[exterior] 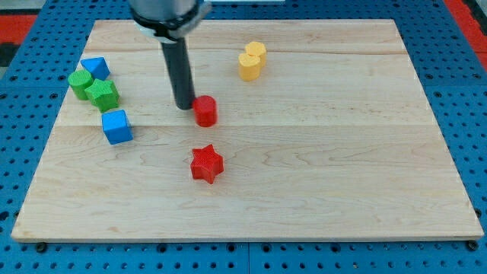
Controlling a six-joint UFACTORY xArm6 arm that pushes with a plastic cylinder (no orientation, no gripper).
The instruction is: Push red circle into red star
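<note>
The red circle (205, 111) sits near the middle of the wooden board (319, 175). The red star (206, 164) lies just below it toward the view's bottom, a short gap apart. My tip (185, 106) rests on the board right at the red circle's upper-left side, touching or nearly touching it. The dark rod rises from there toward the view's top.
At the view's left stand a blue block (95, 68), two green blocks (81, 81) (102, 94) and a blue cube (117, 126). Two yellow blocks (251, 62) sit together above and right of the red circle. A blue pegboard (472, 114) surrounds the board.
</note>
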